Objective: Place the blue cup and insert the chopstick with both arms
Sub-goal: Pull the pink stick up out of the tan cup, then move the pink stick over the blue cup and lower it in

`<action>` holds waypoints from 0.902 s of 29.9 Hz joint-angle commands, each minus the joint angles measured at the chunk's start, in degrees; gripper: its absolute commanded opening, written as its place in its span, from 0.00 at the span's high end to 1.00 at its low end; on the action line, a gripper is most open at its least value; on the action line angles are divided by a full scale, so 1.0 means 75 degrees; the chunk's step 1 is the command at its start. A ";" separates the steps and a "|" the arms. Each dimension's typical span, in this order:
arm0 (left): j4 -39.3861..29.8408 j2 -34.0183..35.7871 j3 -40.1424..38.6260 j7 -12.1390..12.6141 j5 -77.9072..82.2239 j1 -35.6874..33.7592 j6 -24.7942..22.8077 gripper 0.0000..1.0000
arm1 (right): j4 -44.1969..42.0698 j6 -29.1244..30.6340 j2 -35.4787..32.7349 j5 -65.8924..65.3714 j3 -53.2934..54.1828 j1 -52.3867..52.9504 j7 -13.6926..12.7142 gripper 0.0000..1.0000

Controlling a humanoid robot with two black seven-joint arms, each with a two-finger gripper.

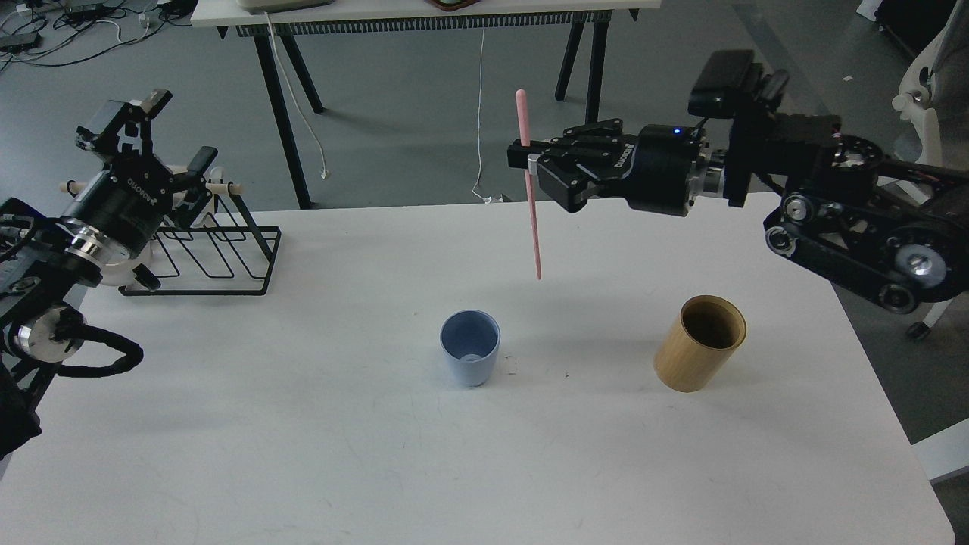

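The pale-blue cup (470,357) stands upright and empty near the middle of the white table (378,469). My right gripper (530,161) is shut on the pink chopstick (530,189), holding it nearly upright in the air above and to the right of the cup; its lower tip hangs well above the table. My left gripper (144,140) is open and empty at the far left, above the black wire rack (204,257).
A tan wooden cylinder (700,342) stands open and empty at the right of the table. The wire rack with its pale wooden rod sits at the table's back left. A second table and a chair stand beyond the far edge.
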 commanded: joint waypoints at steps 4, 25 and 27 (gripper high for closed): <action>0.0120 0.0000 0.0000 0.0000 -0.0001 0.0007 -0.0001 0.08 | -0.1460 -0.0452 0.1709 -0.0277 -0.0569 -0.0039 -0.0001 0.96; 0.0343 -0.0117 0.0012 0.0000 -0.0001 0.0113 -0.0001 0.08 | -0.1860 -0.0699 0.2344 -0.0277 -0.1132 -0.0426 -0.0001 0.94; 0.0343 -0.0117 0.0012 0.0000 -0.0001 0.0113 -0.0001 0.07 | -0.1848 -0.0699 0.2344 -0.0277 -0.1132 -0.0473 -0.0001 0.93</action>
